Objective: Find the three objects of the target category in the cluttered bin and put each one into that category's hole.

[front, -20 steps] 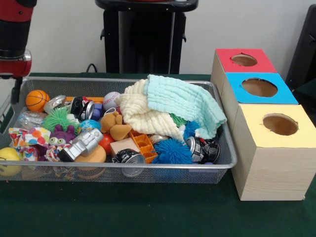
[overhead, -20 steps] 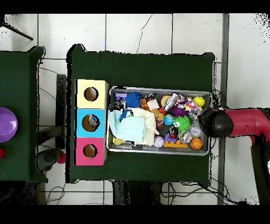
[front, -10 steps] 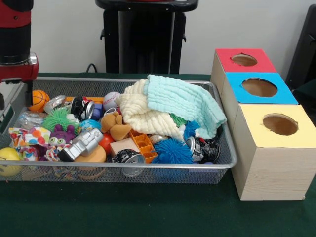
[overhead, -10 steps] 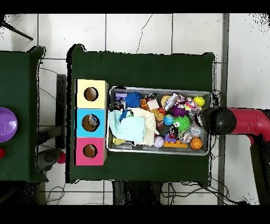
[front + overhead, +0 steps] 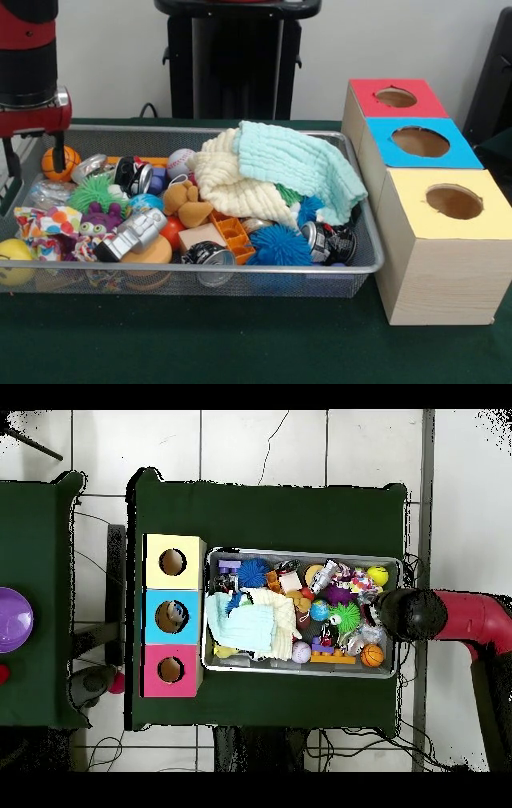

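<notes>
Nearest, on the green surface: wire bin crammed with toys, and at its right three boxes in a row, yellow in front, blue next, red farthest, each with a round hole on top. Along the bin's front edge: yellow ball, silver can, blue spiky ball, black printed can. Just behind: patterned cloth, purple toy, silver cylinder, orange block, brown plush. Further in: green spiky ball, another can, baseball, and pale yellow and mint cloths heaped over the bin's right half. At the far left corner: small basketball. No telling which category was the target.

Arm hung upright over the bin's left end, red and black, reaching in from the side in the overhead view. Tool pointed straight down, two thin black fingers spread well apart, nothing between them; one finger just in front of the basketball, the other at the bin's left rim.
</notes>
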You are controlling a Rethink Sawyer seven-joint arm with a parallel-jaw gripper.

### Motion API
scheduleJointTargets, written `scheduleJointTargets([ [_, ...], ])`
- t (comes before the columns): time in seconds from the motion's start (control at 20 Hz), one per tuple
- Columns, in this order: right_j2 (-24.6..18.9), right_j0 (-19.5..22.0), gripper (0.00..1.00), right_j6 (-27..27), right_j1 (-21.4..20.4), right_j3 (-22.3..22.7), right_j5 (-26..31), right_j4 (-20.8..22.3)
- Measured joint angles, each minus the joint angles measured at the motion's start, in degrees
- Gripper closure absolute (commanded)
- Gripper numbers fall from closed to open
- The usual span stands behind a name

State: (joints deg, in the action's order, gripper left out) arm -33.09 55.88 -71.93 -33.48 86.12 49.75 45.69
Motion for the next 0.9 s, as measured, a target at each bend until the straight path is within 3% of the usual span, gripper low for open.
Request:
scheduleJointTargets([
  [0.9, 2.18, -0.25, 0.0, 0.0, 2.2, 0.05, -0.01, -0.56],
])
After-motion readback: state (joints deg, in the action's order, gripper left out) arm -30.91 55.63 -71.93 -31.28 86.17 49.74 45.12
